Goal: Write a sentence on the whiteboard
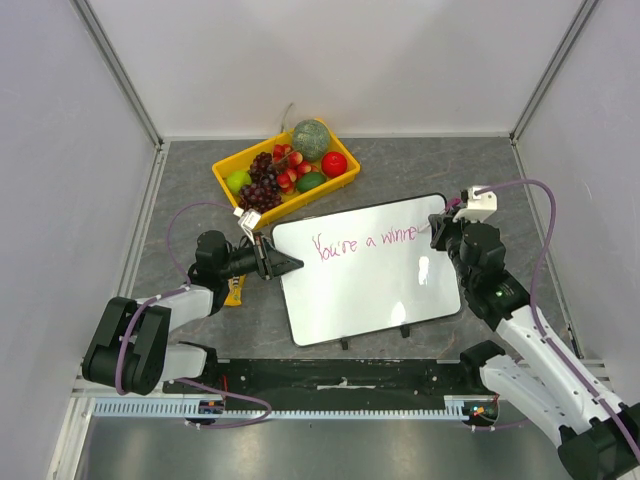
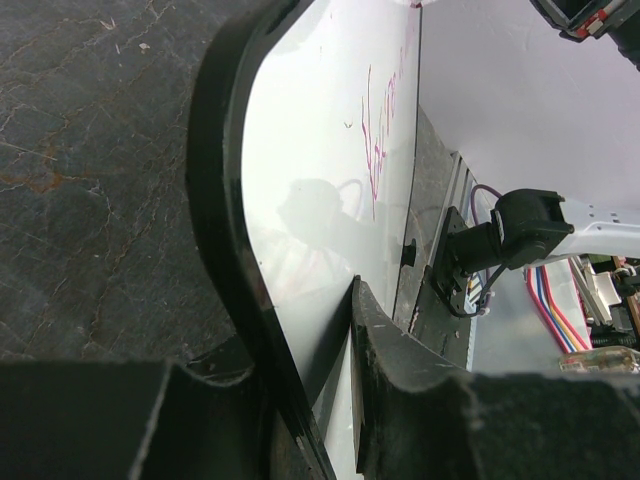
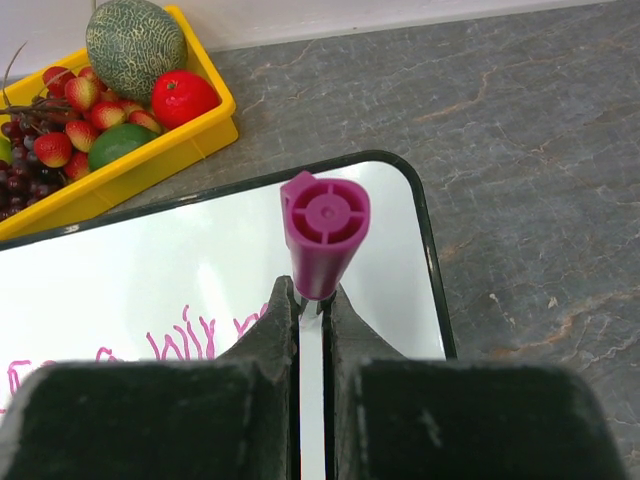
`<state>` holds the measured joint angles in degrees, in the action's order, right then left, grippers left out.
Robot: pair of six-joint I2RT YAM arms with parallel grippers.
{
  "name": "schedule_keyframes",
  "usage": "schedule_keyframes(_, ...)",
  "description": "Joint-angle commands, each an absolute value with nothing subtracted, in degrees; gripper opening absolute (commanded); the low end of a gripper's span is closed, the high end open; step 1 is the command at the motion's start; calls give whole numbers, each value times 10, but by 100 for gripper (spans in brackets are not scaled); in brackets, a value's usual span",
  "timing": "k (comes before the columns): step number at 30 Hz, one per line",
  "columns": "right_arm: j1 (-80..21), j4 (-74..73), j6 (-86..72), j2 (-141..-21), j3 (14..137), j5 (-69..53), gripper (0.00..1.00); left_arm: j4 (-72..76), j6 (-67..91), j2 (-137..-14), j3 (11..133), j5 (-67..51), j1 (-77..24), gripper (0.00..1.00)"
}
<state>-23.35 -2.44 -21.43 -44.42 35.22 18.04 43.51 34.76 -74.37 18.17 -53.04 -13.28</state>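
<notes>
The whiteboard (image 1: pixel 370 285) stands at a slant in the middle of the table, with magenta writing "You're a winne" (image 1: pixel 362 241) along its far edge. My left gripper (image 1: pixel 283 266) is shut on the board's left rim (image 2: pixel 215 200), one finger above it and one below. My right gripper (image 1: pixel 437 229) is shut on a magenta marker (image 3: pixel 323 235), held slantwise with its tip at the end of the writing, near the board's far right corner. The marker's tip is hidden behind its body.
A yellow tray (image 1: pixel 226 172) of toy fruit, with a melon (image 1: pixel 310 139), red apple (image 1: pixel 334 163) and grapes (image 1: pixel 262 185), stands just beyond the board's far left corner. A small yellow object (image 1: pixel 236 291) lies under the left arm. Two black clips (image 1: pixel 405 330) sit on the board's near edge.
</notes>
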Motion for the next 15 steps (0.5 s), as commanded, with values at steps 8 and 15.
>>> schedule_keyframes(8,-229,-60,-219,-403,323,167,0,401,241,-756,175,-508,-149,2)
schedule_keyframes(15,-230,-39,-218,-423,336,176,0,401,241,-755,175,-507,-149,2)
